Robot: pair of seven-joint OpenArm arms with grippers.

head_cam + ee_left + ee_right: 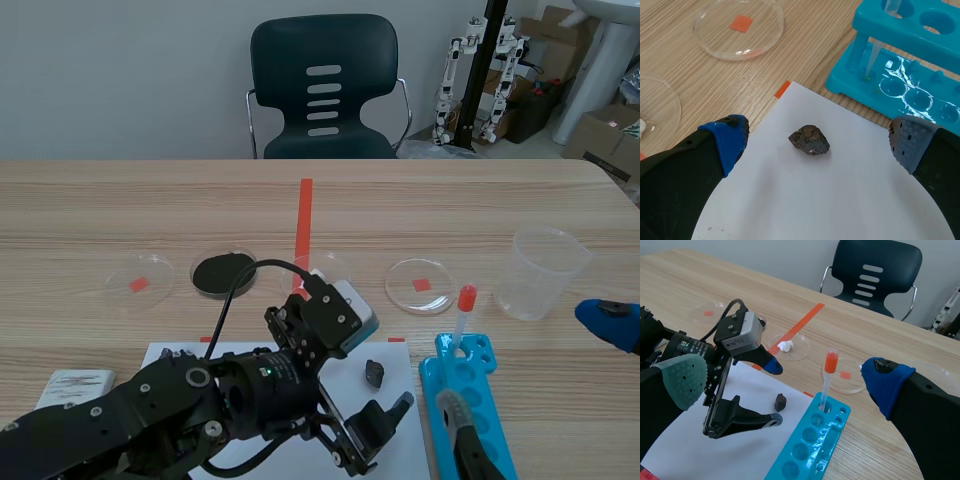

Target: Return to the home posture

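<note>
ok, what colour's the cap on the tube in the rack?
Orange-red cap, on a clear tube in the blue rack; clearest in the right wrist view.

We see a wooden table [100,200] bearing a white sheet [830,200]. A blue rack [495,400] sits just beside the sheet; petri dishes [420,283] lie beyond it.

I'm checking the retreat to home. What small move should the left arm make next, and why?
Probably lift the left tool straight up before pulling back. Its fingers stand open on either side of the dark stone, which lies free on the white paper. The blue tube rack is close beside one finger. Rising first would likely avoid nudging either.
</note>
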